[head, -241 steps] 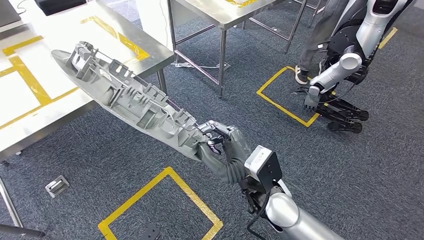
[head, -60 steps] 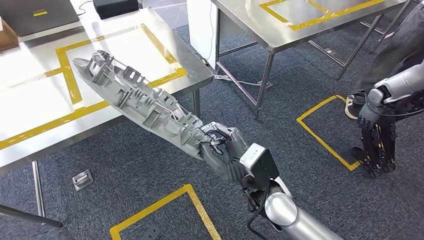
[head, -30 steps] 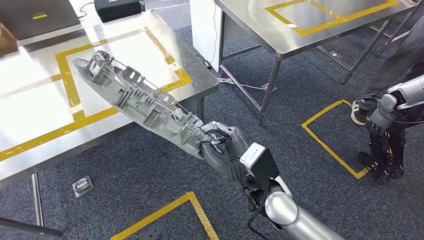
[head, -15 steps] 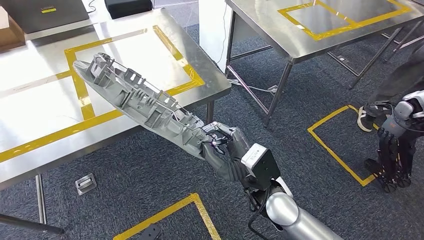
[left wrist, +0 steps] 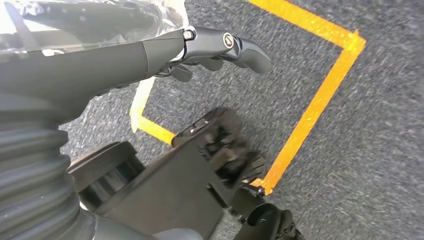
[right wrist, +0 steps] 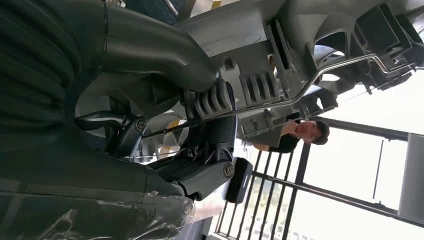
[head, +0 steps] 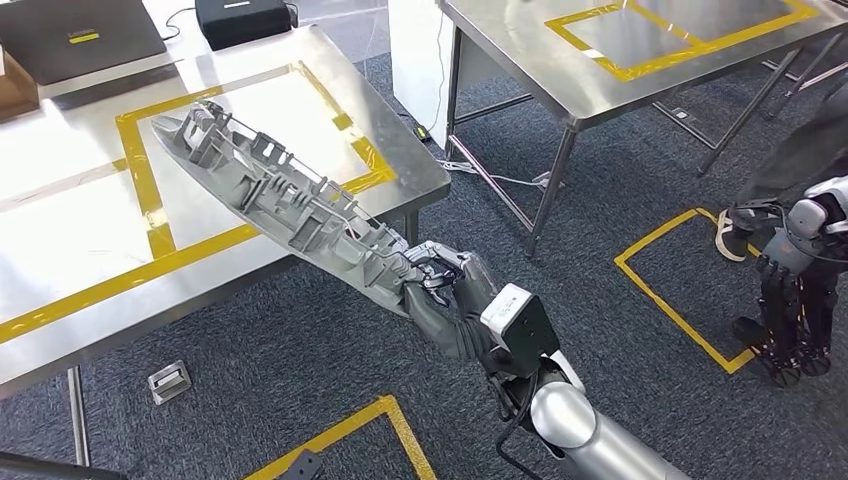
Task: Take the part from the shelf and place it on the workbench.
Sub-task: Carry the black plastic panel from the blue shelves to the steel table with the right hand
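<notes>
Part [head: 285, 210] in right hand [head: 450, 300], above workbench [head: 60, 260]

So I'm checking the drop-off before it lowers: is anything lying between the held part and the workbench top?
Nothing visible. The right hand holds the part above the workbench; the steel under it is bare apart from yellow tape lines.

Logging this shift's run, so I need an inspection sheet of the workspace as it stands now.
Surface: steel workbench with yellow tape lines, sheen from the lights.
Job's things: long grey part held in the air, its far end over the bench.
Clutter: laptop, black box, floor socket in the carpet.
Hands: right hand grips the part's near end; left hand holds nothing, hanging over the carpet.
Cables: cord under the second table.
Surroundings: another robot, a person's shoe.
</notes>
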Controlling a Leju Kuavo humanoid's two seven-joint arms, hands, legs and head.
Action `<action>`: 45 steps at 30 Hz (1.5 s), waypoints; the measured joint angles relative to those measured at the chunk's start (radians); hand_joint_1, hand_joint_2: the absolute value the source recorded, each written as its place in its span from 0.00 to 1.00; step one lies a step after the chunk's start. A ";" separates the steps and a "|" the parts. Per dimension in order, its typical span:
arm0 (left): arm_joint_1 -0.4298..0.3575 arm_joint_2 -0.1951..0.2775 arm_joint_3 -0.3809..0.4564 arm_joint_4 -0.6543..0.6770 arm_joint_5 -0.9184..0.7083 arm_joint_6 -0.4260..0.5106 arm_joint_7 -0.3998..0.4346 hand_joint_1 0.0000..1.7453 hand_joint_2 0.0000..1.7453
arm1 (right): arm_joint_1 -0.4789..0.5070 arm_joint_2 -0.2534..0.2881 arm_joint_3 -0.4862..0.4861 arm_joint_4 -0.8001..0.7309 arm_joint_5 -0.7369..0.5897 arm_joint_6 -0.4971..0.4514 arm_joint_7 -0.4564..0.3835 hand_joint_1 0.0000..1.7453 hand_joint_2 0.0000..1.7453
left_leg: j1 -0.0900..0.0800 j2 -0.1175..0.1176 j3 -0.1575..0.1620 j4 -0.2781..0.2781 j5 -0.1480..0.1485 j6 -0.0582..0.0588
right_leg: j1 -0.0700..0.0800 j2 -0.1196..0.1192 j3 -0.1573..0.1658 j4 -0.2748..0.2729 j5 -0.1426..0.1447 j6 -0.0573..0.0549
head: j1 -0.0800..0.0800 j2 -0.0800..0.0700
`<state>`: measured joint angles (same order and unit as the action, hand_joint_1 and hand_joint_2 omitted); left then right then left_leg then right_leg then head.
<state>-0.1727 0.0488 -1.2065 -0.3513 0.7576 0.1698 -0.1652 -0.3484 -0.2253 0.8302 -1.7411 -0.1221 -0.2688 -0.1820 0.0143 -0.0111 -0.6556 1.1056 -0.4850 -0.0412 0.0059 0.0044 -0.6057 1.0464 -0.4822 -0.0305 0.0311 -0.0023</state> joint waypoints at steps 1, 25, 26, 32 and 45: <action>-0.001 0.000 0.000 0.000 0.000 0.000 0.000 0.00 1.00 | -0.001 0.000 0.000 0.000 0.000 0.000 0.000 1.00 1.00 | -0.002 0.000 0.018 -0.036 0.007 0.006 | 0.001 0.000 0.001 0.003 -0.004 0.005 | 0.000 0.000; 0.015 -0.004 0.000 0.000 -0.008 0.011 -0.007 0.00 1.00 | 0.019 -0.007 -0.003 -0.017 0.009 -0.006 0.010 1.00 1.00 | -0.003 -0.002 -0.041 0.168 -0.143 0.005 | -0.004 0.001 -0.016 -0.008 0.017 -0.009 | 0.000 0.000; 0.016 -0.004 0.000 0.000 -0.008 0.012 -0.007 0.00 1.00 | 0.021 -0.007 -0.003 -0.018 0.010 -0.006 0.011 1.00 1.00 | -0.003 -0.002 -0.066 0.203 -0.142 0.004 | -0.004 0.001 -0.012 -0.007 0.014 -0.009 | -0.001 0.000; 0.014 -0.004 0.000 0.000 -0.008 0.013 -0.007 0.00 1.00 | 0.028 -0.008 -0.004 -0.021 0.011 -0.004 0.017 1.00 1.00 | -0.007 0.000 0.033 -0.049 0.007 0.020 | 0.000 0.003 0.026 -0.003 -0.017 0.009 | -0.001 0.000; 0.015 -0.003 0.000 0.000 -0.006 0.014 -0.006 0.00 1.00 | 0.032 -0.010 -0.008 -0.026 0.011 -0.003 0.018 1.00 1.00 | -0.003 -0.003 0.084 -0.071 -0.037 0.051 | -0.008 0.002 -0.093 0.141 -0.002 0.039 | 0.012 0.000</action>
<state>-0.1579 0.0456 -1.2066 -0.3510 0.7511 0.1839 -0.1709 -0.3162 -0.2358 0.8217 -1.7670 -0.1114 -0.2718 -0.1640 0.0112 -0.0143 -0.5715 1.0342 -0.5222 0.0100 -0.0023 0.0060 -0.6982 1.1877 -0.4843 0.0089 0.0427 -0.0023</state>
